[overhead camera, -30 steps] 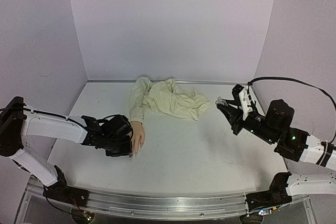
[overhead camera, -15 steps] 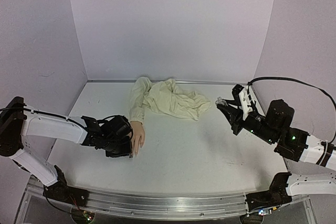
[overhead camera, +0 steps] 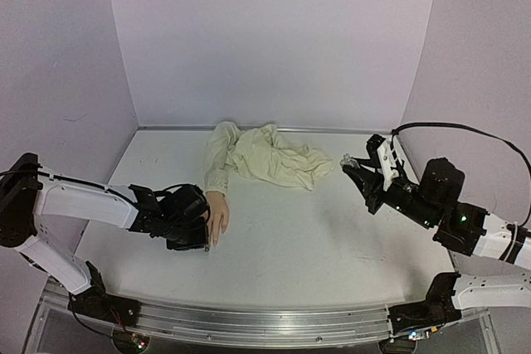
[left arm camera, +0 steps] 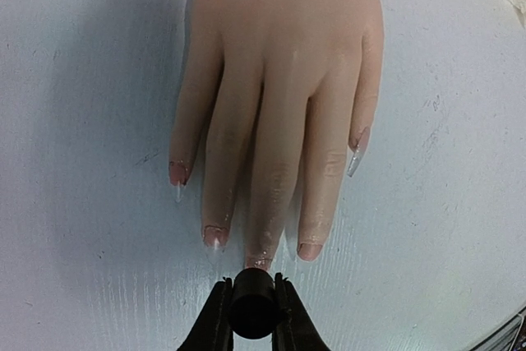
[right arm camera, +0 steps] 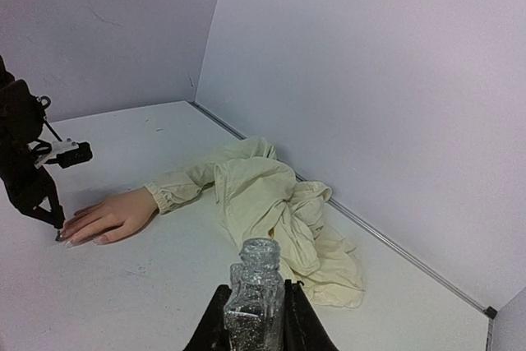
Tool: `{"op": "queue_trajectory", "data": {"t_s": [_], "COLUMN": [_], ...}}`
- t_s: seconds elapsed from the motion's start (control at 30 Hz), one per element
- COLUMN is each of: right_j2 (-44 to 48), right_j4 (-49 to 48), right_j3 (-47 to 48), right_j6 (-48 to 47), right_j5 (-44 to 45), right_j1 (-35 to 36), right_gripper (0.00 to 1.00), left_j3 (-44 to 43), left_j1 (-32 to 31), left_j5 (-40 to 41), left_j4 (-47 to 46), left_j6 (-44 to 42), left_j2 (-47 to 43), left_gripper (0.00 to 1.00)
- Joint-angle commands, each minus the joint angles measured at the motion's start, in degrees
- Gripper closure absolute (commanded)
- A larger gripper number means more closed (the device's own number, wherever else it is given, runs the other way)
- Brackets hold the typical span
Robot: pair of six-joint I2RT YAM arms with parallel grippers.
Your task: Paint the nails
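Note:
The pale mannequin hand (left arm camera: pixel 283 63) lies flat on the white table, fingers pointing at my left gripper (left arm camera: pixel 251 282). That gripper is shut on a black round brush cap (left arm camera: pixel 251 308), which sits right at the middle finger's nail (left arm camera: pixel 259 261); the brush itself is hidden under the cap. The other nails (left arm camera: pixel 214 237) look glossy with pinkish edges. From above, the left gripper (overhead camera: pixel 197 236) is at the fingertips of the hand (overhead camera: pixel 218 211). My right gripper (right arm camera: pixel 255 287) is shut on an uncapped glitter polish bottle (right arm camera: pixel 256 306), held above the table at the right (overhead camera: pixel 358 168).
The cream fabric sleeve (overhead camera: pixel 270 157) lies bunched behind the hand, spreading toward the back wall. White walls enclose the table on the left, back and right. A metal rail (overhead camera: pixel 249 321) runs along the near edge.

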State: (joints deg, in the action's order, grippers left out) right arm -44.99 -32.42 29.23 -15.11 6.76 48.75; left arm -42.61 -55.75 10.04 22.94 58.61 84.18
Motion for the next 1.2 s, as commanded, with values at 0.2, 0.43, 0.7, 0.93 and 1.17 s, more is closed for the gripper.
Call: {"op": "queue_trajectory", "data": {"t_s": [0.2,0.43,0.7,0.93,1.17], "right_j2": [0.4,0.3,0.3,0.5,0.5], "right_j4": [-4.6,-4.7,-4.8,-4.8,-4.8], "right_j3": [0.1,0.1,0.1,0.2,0.2], "right_j6": [0.8,0.8,0.8,0.7,0.7], "right_j5": [0.0,0.0,0.0,0.0,0.1], "right_j1": [-0.4,-0.4,-0.5,-0.5,-0.5], "right_gripper": [1.0,1.0,1.0,1.0,1.0], "left_j3": [-0.5,-0.8,-2.3,-3.1,-3.9], "left_j1": [-1.4,-1.8,-0.9,0.4,0.5], "left_j5": [1.9,3.9,4.9,4.8,4.1], "left_j4": [0.0,1.2,2.4,2.3,1.9], "left_j6": [-0.1,-0.1,-1.2,-2.5,-3.1], "left_j2": [-2.9,-4.8,-4.5,-4.1,-2.3], "left_gripper": [1.0,1.0,1.0,1.0,1.0]}}
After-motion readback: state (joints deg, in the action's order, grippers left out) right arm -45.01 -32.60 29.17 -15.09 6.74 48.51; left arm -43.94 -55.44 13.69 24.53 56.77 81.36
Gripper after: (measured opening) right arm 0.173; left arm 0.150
